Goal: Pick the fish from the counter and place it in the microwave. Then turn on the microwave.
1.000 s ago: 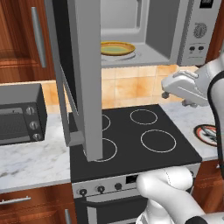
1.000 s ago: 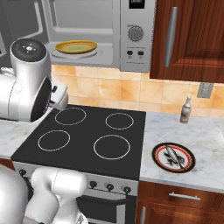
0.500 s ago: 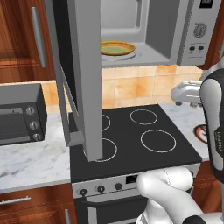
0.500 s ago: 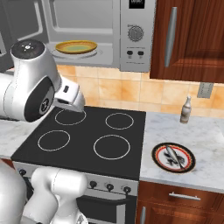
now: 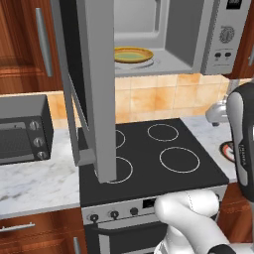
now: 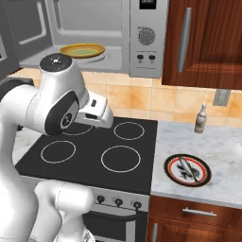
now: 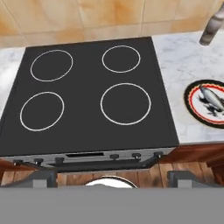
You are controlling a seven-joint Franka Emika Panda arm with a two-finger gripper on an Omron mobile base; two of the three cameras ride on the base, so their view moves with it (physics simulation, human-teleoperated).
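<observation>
The fish (image 6: 185,168) lies on the red-rimmed plate (image 6: 204,178) with dark markings, which sits on the white marble counter (image 6: 222,146) just right of the black four-ring stovetop (image 6: 124,146), toward the near edge. In the hand view the fish (image 7: 210,98) shows as a slender silvery shape lying at a slant across the plate (image 7: 193,106), at the right edge of the picture, with the stovetop (image 7: 87,118) spread out below the camera. A small grey bottle (image 6: 201,118) stands upright on the counter farther back, near the tiled wall and well apart from the plate. The microwave (image 6: 146,42) hangs above the stovetop with its door (image 5: 94,89) swung wide open to the left; inside it a yellow dish (image 6: 83,50) rests on the floor of the cavity, and the control strip with a dial and buttons is on its right side. A dark toaster oven (image 5: 22,130) with three knobs stands on the counter to the left of the stovetop. The gripper (image 7: 111,177) is held high over the near edge of the stovetop, looking down; its two fingertips (image 7: 43,177) stand wide apart at the bottom of the hand view with nothing between them, so the claw is open and holds nothing.
</observation>
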